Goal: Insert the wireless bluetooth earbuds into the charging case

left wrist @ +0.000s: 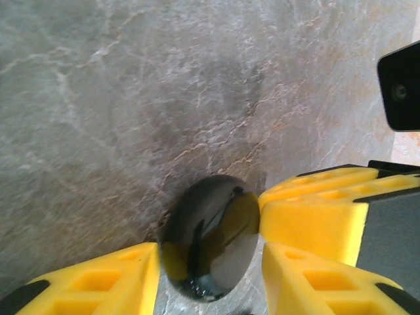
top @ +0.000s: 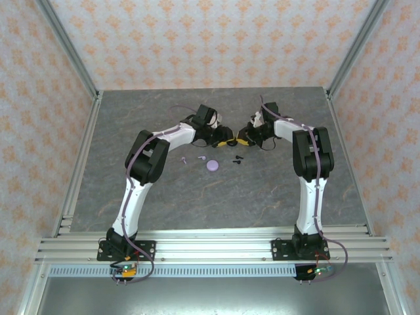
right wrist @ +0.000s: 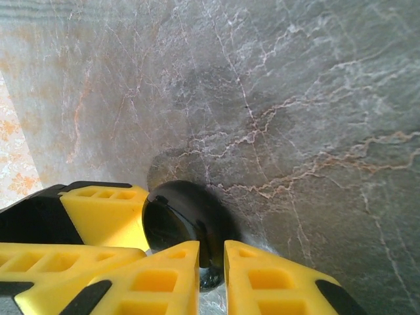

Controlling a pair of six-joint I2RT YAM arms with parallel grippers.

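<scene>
Grey table (top: 262, 197) | both arms reach inward | left gripper (left wrist: 210, 262) closing around black case, right gripper (right wrist: 211, 259) fingertips at it (left wrist: 210, 246)

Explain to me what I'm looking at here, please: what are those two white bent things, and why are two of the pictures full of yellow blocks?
The white bent things are two robot arms bolted to the near edge of a grey stone-patterned table. The overhead picture looks down on both. The other two pictures come from small cameras on each arm's wrist, so the yellow blocks are that arm's own fingers and the other arm's fingers seen close up.

The left gripper and the right gripper meet near the middle of the table, both at a glossy black round case, seen from both sides. Whether either is truly squeezing it is hard to tell.

In front of them lie a lilac round case, two tiny lilac earbuds and two tiny black earbuds, still outside their cases.
</scene>
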